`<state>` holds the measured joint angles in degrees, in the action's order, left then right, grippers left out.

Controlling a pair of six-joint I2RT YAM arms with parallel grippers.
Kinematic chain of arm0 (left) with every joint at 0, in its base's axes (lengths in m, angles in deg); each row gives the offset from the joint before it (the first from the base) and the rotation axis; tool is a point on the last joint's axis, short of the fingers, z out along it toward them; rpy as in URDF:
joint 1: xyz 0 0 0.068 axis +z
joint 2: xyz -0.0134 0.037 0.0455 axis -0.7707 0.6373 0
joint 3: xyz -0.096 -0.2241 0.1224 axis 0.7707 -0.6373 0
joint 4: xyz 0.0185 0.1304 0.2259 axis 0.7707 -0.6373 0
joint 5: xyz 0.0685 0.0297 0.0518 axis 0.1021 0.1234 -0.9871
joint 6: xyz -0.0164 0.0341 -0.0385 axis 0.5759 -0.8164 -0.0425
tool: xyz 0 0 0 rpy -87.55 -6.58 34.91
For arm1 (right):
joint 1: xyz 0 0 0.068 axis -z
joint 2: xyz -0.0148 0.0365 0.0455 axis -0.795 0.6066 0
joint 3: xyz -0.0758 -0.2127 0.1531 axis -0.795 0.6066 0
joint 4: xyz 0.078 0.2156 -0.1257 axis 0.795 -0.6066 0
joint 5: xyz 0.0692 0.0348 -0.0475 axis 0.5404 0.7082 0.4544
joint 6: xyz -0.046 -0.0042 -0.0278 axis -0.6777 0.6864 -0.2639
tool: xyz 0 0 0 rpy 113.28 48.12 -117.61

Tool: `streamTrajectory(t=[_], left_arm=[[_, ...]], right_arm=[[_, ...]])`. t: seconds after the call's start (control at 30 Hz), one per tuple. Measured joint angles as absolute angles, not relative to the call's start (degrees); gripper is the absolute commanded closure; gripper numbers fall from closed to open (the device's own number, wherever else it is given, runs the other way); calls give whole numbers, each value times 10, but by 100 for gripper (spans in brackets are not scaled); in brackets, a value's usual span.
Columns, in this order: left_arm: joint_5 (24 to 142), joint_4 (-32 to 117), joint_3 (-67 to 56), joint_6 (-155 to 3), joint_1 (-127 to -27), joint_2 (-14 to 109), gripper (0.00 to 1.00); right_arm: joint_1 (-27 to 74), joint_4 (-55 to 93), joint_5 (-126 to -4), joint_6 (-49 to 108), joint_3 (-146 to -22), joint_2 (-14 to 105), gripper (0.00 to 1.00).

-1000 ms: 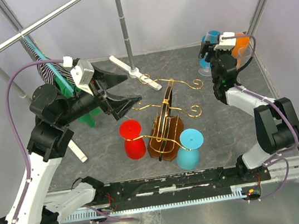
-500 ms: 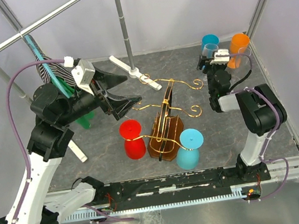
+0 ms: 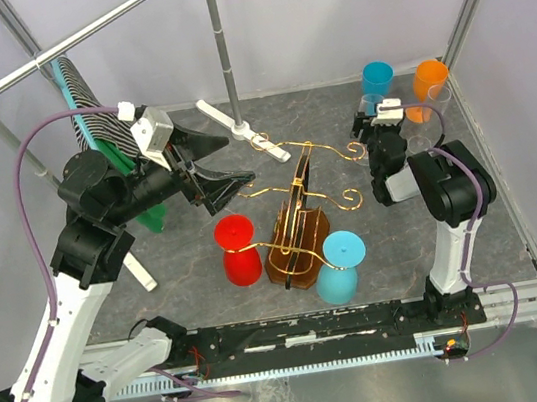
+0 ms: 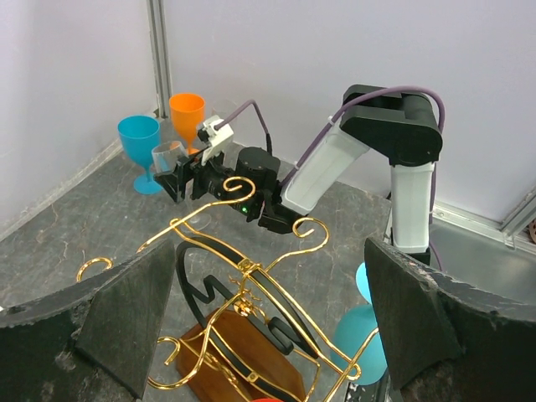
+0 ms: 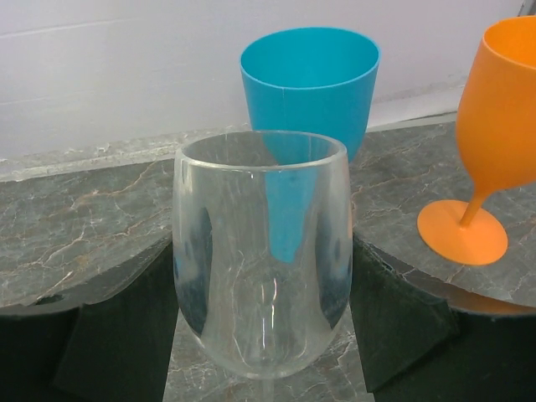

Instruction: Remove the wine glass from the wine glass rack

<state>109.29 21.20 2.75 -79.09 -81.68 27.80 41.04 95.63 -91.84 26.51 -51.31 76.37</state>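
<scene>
Currently, with the right fingers (image 5: 394,310) pinching the clear wine glass (image 5: 260,268) and the left fingers (image 4: 126,318) spread, a tilted release risks toppling it against the blue glass (image 5: 310,84).

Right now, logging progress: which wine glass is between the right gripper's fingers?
The clear wine glass, flanked by the right gripper; the blue glass and orange glass stand behind it.

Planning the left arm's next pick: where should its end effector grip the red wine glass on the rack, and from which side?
Probably the bowl of the red wine glass, coming from the left, the side away from the wine glass rack. It hangs upside down, foot above a gold wire arm, so the bowl below is free; the rack's frame blocks its right side.
</scene>
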Motion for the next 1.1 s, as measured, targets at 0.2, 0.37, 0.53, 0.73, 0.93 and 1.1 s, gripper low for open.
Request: streamTrajectory(t=[0.2,0.37,0.53,0.73,0.93,1.1], left_arm=[[1092,212,28,-791,-817,278,1],[1092,219,22,-791,-817,277,1],[1092,224,9,-791,-817,277,1],[1092,230,5,-791,-817,277,1],[1091,239,-3,-790,-817,269,0],[1090,244,-10,-790,-817,267,0]], right_arm=[[410,960,-911,254,-516,767,22],[410,962,-902,241,-514,768,21],[410,973,-895,234,-505,767,19],[410,972,-892,228,-477,764,19],[410,968,-885,225,-456,762,22],[410,967,-878,226,-450,755,26]])
